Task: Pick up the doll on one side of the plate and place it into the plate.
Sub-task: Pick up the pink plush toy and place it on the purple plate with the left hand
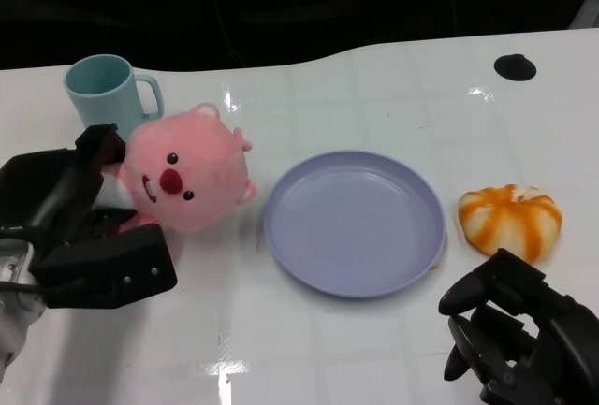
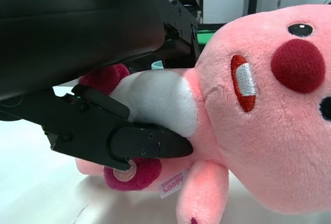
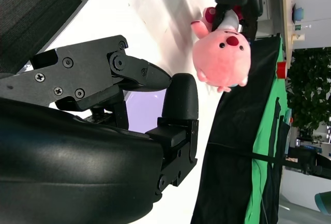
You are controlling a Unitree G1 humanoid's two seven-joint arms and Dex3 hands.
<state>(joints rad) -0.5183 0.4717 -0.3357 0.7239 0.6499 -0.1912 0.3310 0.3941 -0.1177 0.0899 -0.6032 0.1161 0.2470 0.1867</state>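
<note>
The pink doll (image 1: 184,180) sits just left of the lavender plate (image 1: 354,223), close to its rim but not on it, its face turned toward the camera. The left hand (image 1: 80,227) has closed around its body: the left wrist view shows black fingers (image 2: 147,144) pressed into the white belly and against the side, so the doll is gripped low, with the big head sticking out beyond the fingers. Whether its base has left the table (image 1: 374,349) I cannot tell.

That low hold is the main risk. The head looks heavy for a soft toy, and it may tip forward or twist out of the fingers during the carry, dropping short of the plate or landing half on the rim. Plush also squashes, so the grip may loosen as the stuffing gives.

A teal mug (image 1: 105,90) stands just behind the doll, near enough for a careless lift to knock it. The right hand (image 1: 524,335) rests near the front edge, holding nothing, fingers loosely curled and apart, just below an orange-and-white pumpkin toy (image 1: 510,220) lying right of the plate.
</note>
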